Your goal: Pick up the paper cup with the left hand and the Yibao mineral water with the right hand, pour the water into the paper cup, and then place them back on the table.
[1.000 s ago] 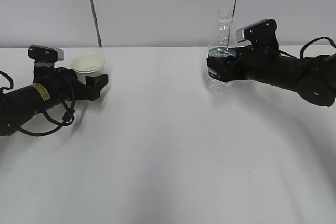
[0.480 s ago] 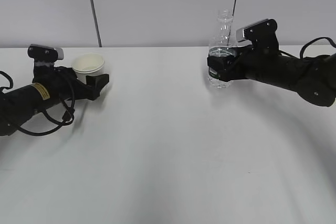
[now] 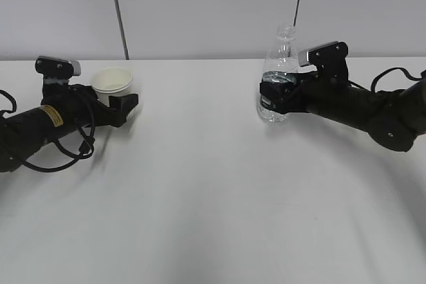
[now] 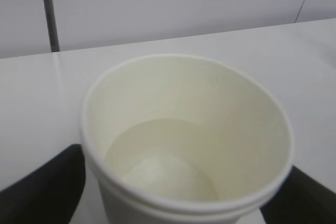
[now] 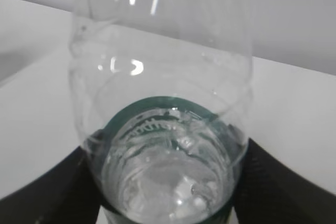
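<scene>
On the large plain white tabletop (image 3: 213, 191), the small cream-white tapered paper cup (image 3: 112, 85) stands upright at about ten o'clock in the exterior view, between the fingers of the left hand (image 3: 114, 103) — the black arm with a grey top plate and a yellow sticker. In the left wrist view the cup (image 4: 184, 145) fills the frame, its pale bottom showing, with a black finger (image 4: 44, 184) at eight o'clock and another at four o'clock. The jaws stand spread around it; whether they press its wall I cannot tell.

At about two o'clock, the small clear uncapped plastic bottle with a dark green label (image 3: 279, 78) stands upright, its base at or just above the table. The right hand (image 3: 274, 98) — the black arm without a sticker — is clamped on its label band. The right wrist view shows the bottle (image 5: 163, 129) with water in its lower part and black fingers (image 5: 50, 192) hugging both sides.
</scene>
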